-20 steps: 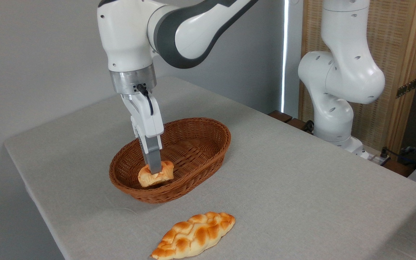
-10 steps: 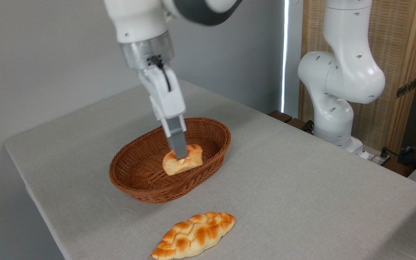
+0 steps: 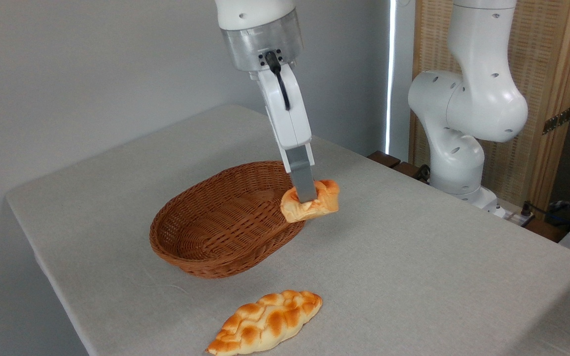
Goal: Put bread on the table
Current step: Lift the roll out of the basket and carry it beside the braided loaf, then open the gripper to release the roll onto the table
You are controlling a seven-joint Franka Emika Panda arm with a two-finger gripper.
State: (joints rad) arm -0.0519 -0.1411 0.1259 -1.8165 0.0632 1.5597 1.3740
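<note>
The bread (image 3: 310, 201), a small orange-golden bun, hangs in the air over the right rim of the brown wicker basket (image 3: 225, 222). My gripper (image 3: 308, 197) is shut on the bread, and the near grey finger (image 3: 303, 179) crosses its top. The light grey table (image 3: 413, 257) spreads below and to the right. The far finger is hidden behind the near one.
A long braided loaf (image 3: 266, 322) lies on the table near its front edge, below the basket. The arm's white base (image 3: 463, 143) stands at the table's far right side. A wooden screen (image 3: 542, 99) rises behind it.
The gripper has lifted the bread out of the basket's left part and carried it up and to the right, past the basket's right rim. The basket and loaf stayed put.
</note>
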